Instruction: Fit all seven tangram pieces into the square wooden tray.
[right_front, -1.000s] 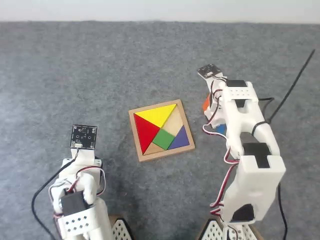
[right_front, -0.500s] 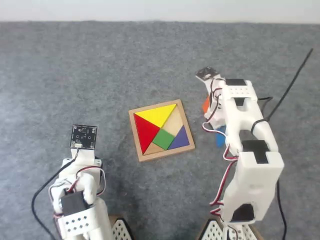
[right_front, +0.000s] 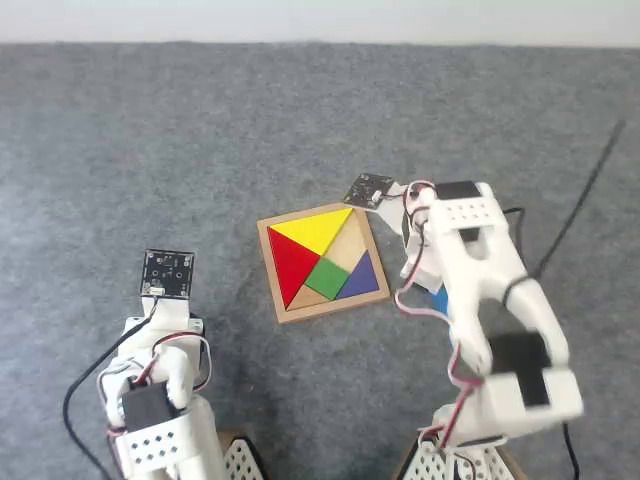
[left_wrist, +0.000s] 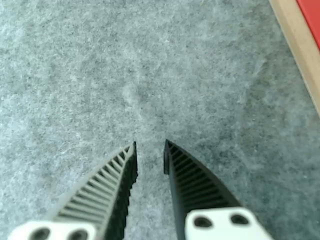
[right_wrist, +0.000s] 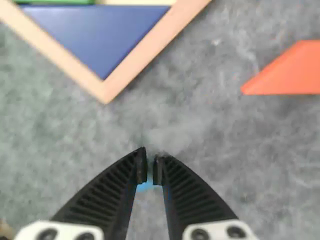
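Observation:
The square wooden tray (right_front: 268, 270) lies mid-table holding a yellow (right_front: 312, 229), a red (right_front: 290, 262), a green (right_front: 326, 277) and a dark blue piece (right_front: 362, 279); bare wood shows between them. My right gripper (right_wrist: 148, 162) hovers low over the carpet just off a tray corner (right_wrist: 145, 60), shut on a light blue piece (right_wrist: 144, 186) that shows as a sliver between its fingers. That piece peeks from under the right arm (right_front: 438, 297). An orange piece (right_wrist: 287, 72) lies on the carpet beyond the gripper. My left gripper (left_wrist: 150, 145) is open by a narrow gap, holding nothing.
The left arm (right_front: 160, 390) rests near the front edge, left of the tray, whose rim (left_wrist: 300, 40) crosses its wrist view's corner. Grey carpet covers the table, with free room at the back and left.
The right arm has swung left and forward toward the tray's right side, and the light blue piece has come along with it. The left arm has not moved.

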